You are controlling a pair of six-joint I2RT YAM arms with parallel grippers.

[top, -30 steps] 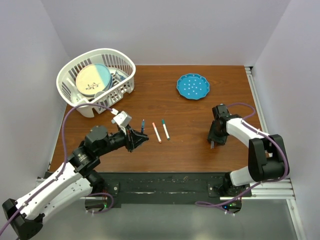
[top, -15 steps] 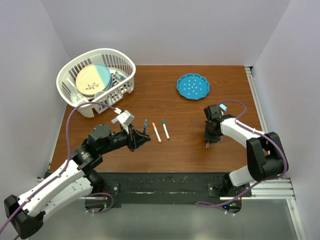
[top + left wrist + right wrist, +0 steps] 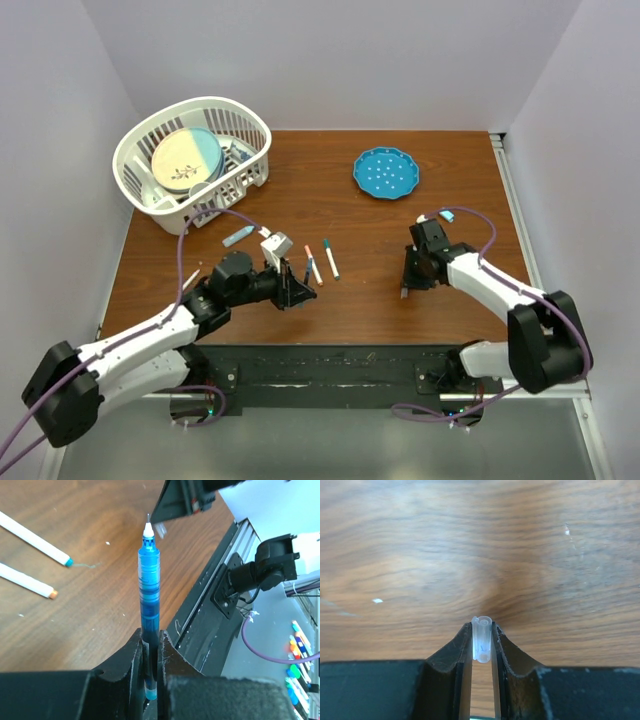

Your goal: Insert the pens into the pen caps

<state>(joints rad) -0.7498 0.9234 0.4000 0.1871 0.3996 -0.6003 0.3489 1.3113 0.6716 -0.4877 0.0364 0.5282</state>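
Note:
My left gripper [image 3: 150, 639] is shut on a dark blue pen [image 3: 149, 585], whose white tip points away from the fingers and over the table. In the top view this gripper [image 3: 303, 292] hovers just left of two white pens [image 3: 313, 265] [image 3: 331, 258] lying side by side. Seen from the left wrist, one has a teal end [image 3: 35, 542] and the other an orange end [image 3: 25, 580]. A tiny clear, pale blue pen cap [image 3: 481, 639] sits pinched in my right gripper [image 3: 481, 631], low over the wood right of centre [image 3: 404, 291].
A white basket [image 3: 255, 178] with a plate stands at the back left. A blue dotted dish [image 3: 386, 172] is at the back centre-right. One light blue piece [image 3: 238, 236] lies near the basket, another [image 3: 447, 215] behind the right arm. The table's front edge is close to both grippers.
The right gripper has shut on the clear cap and shifted left. The left arm has carried the blue pen to the right, toward the white pens, uncovering the light blue piece near the basket.

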